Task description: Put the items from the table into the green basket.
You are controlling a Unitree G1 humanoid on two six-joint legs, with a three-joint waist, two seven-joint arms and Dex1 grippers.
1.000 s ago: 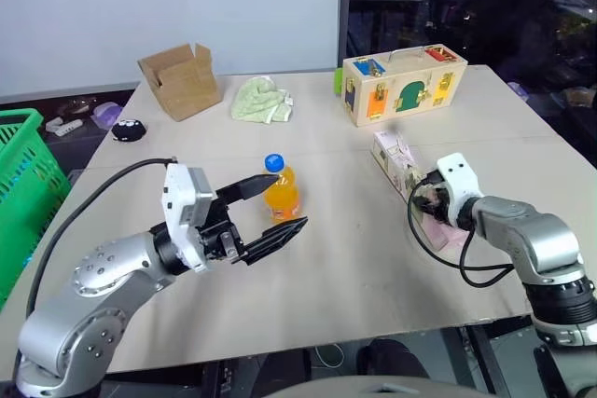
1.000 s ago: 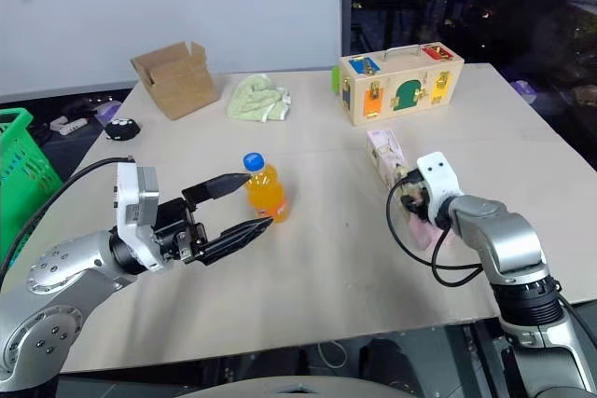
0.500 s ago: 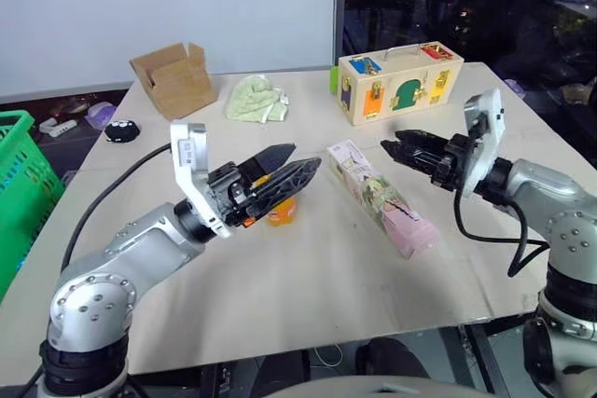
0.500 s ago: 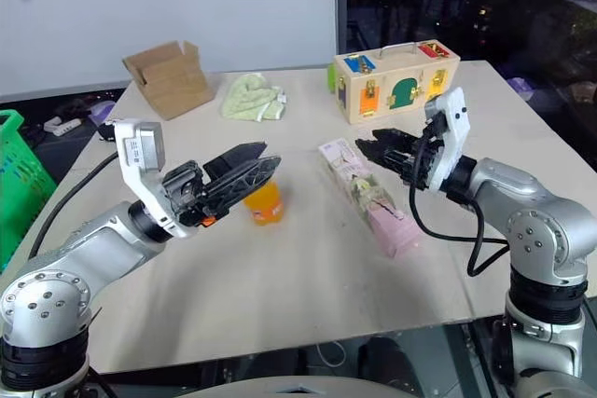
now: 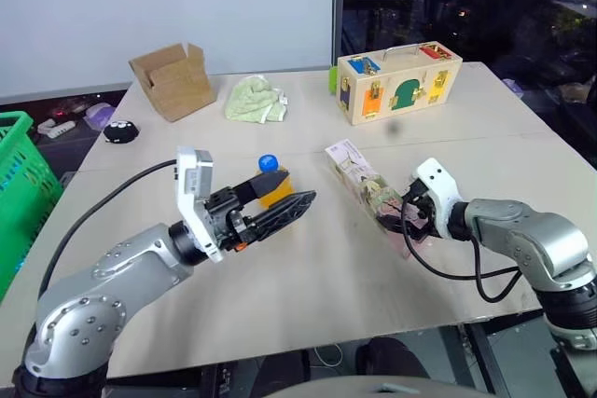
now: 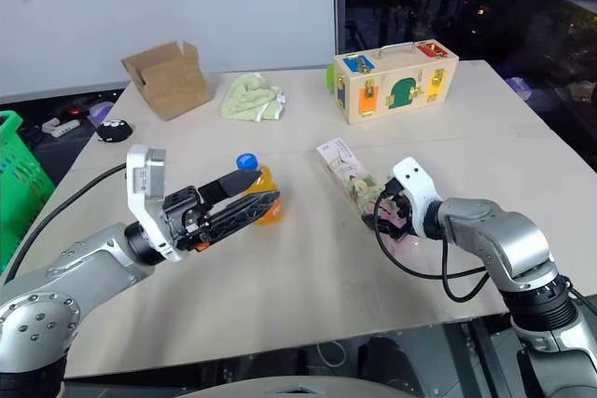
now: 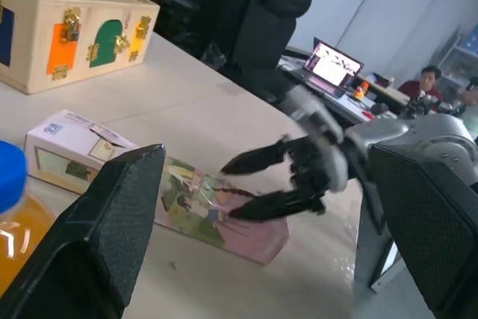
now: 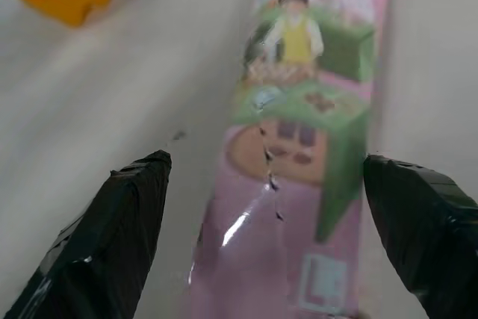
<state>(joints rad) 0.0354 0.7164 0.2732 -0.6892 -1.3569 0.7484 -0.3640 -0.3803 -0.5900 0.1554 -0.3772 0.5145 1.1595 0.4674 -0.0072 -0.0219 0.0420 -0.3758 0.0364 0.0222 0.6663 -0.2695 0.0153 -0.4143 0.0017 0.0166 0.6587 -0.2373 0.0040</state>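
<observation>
Since half a second ago your right gripper (image 5: 403, 221) has moved over the long slim pink cartoon carton (image 5: 367, 191) lying on the pale beige wooden table (image 5: 392, 305). Left wrist view — its fingers spread astride the carton, nothing clamped. Head view — your left gripper (image 6: 244, 200), jaws apart, is beside the small orange blue-capped bottle (image 6: 262, 195).
</observation>
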